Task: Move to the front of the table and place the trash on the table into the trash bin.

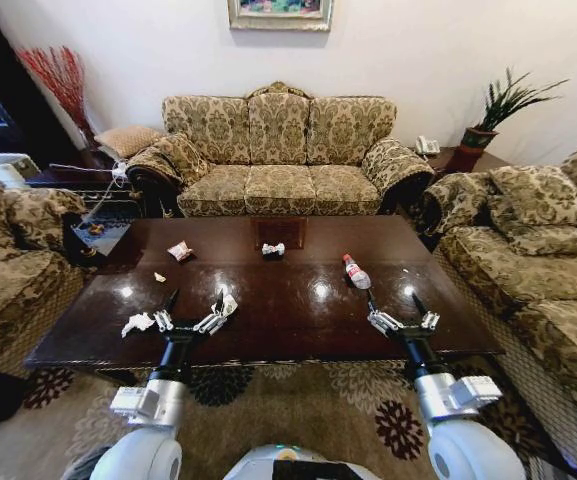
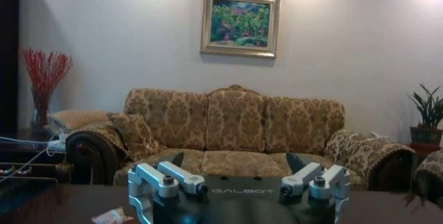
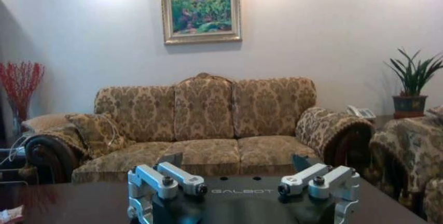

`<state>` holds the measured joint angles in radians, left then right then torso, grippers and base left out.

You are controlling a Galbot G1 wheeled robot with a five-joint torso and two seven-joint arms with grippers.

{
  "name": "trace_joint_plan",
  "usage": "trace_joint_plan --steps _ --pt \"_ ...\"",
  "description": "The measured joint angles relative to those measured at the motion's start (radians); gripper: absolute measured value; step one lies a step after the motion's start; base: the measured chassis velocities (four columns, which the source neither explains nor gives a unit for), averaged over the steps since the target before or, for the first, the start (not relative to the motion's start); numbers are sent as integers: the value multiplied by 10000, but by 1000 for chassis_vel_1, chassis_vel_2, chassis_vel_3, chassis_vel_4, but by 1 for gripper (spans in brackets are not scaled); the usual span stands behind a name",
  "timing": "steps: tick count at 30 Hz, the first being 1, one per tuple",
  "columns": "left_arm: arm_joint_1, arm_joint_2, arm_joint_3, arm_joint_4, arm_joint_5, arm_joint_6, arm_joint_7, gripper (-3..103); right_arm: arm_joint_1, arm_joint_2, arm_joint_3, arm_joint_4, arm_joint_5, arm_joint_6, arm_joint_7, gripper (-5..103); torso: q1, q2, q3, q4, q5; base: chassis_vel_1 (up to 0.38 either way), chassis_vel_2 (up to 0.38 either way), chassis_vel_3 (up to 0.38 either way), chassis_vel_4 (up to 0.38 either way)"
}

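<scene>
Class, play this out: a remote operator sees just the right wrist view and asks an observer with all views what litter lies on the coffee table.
Operator: I see sofa and wall. Any litter?
Observer: A clear plastic bottle with a red cap lies ahead of the right tool, apart from it.
Operator: And my left side?
Observer: A crumpled white tissue lies beside the left tool on the coffee table.
Operator: Are the tools holding anything?
Observer: No, both are open and empty over the near edge.
</scene>
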<state>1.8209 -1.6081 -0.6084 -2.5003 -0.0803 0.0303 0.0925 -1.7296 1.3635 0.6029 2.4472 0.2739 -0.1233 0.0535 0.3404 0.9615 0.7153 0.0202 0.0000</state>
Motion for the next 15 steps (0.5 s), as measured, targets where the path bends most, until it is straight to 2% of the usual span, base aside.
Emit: trace_joint_plan --steps 7,8,11,12,15 --pt "19 0 65 64 -1 57 19 98 21 21 -21 0 428 8 125 100 0 0 0 0 0 0 0 0 0" --pt "44 0 62 88 -1 51 20 101 20 25 -26 0 565 12 107 100 0 0 0 0 0 0 0 0 0" --pt "43 0 55 143 -22 0 9 97 -4 19 -25 -4 627 79 -15 100 0 0 0 0 0 0 0 0 0" --pt "3 0 -25 189 -85 -22 -9 93 -10 11 -23 -6 693 134 -97 100 0 0 0 0 -1 0 0 0 0" --pt "-110 0 -230 191 -415 163 -70 97 20 17 24 -6 705 302 -153 100 0 0 0 1 1 0 0 0 0"
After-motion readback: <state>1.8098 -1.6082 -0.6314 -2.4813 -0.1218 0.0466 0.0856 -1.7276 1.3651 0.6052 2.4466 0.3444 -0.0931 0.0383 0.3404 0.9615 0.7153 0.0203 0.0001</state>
